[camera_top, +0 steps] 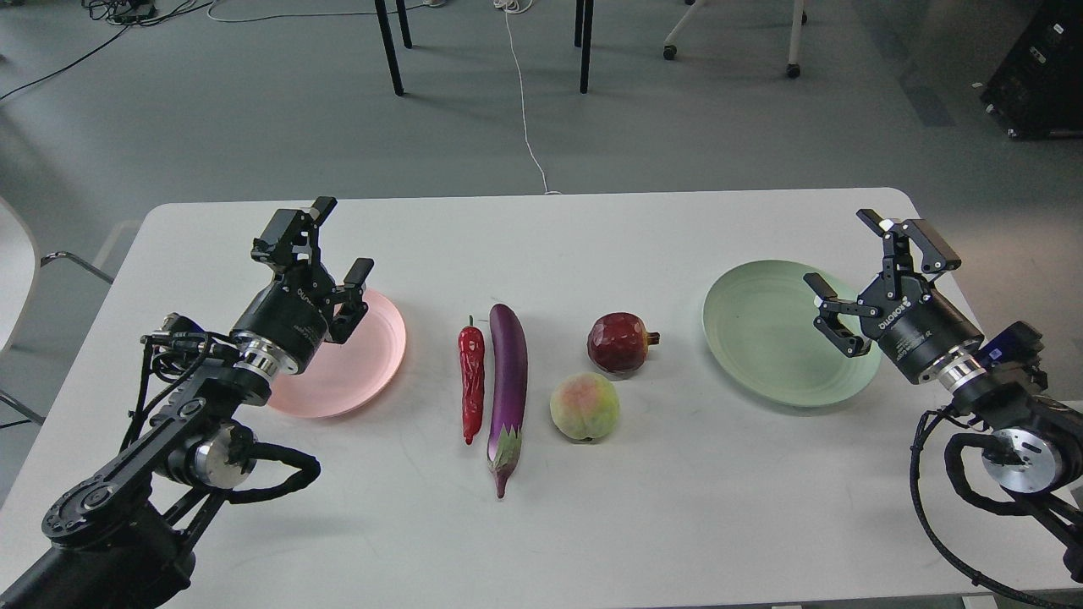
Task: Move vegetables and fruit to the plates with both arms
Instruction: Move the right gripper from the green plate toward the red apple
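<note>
In the middle of the white table lie a red chili pepper (471, 378) and, right beside it, a long purple eggplant (508, 385), both lengthwise toward me. To their right sit a dark red pomegranate (621, 342) and, nearer me, a yellow-green peach (585, 406). A pale pink plate (360, 364) is at the left and a mint green plate (770, 330) at the right, both bare. My left gripper (334, 245) hovers open over the pink plate. My right gripper (867, 271) is open above the green plate's right edge. Neither holds anything.
The table (592, 524) has bare surface in front of the produce and behind it. Beyond the far edge are grey floor, black chair legs (584, 46), a white cable (525, 101) and a black case (1036, 76) at the top right.
</note>
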